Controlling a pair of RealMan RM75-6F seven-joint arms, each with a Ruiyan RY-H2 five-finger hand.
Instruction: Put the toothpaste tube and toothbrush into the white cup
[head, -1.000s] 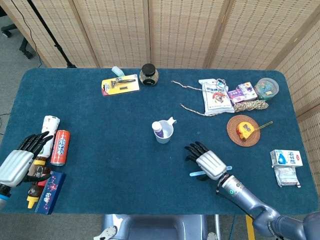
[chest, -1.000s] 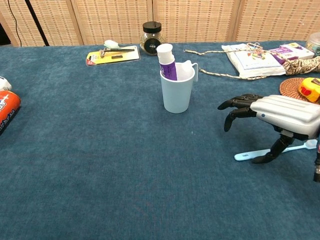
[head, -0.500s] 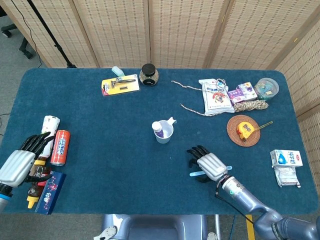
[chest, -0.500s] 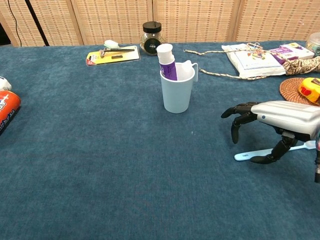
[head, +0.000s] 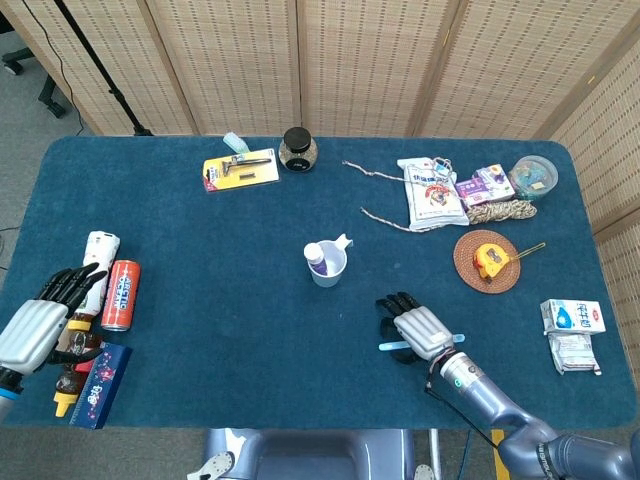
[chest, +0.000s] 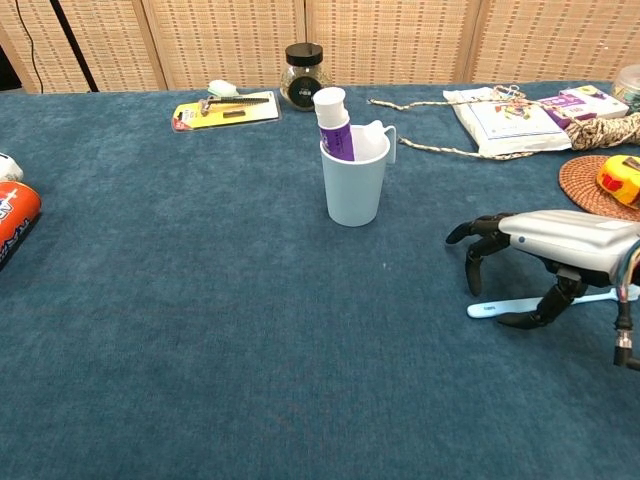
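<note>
White cup (chest: 353, 185) upright mid-bench (chest: 200, 300), toothpaste tube (chest: 333, 124) standing inside, cap up; toothbrush (chest: 520, 304) flat on the cloth at about 4 o'clock from the cup, well apart; right hand (chest: 560, 245) low over the brush, fingers (chest: 474, 262) curled down around it, nothing lifted; left hand (head: 42, 322) at 8 o'clock by a red can (head: 120, 294), fingers apart, holding nothing.

Two cameras, one high and one low

The head view looks steeply down from above the near edge, taking in the whole blue surface (head: 200, 300) to its far corners. The chest view sits low and close at the near edge, facing across it; both share the white cup (head: 327, 264) (chest: 354, 180) and right hand (head: 418, 328) (chest: 555, 250).
</note>
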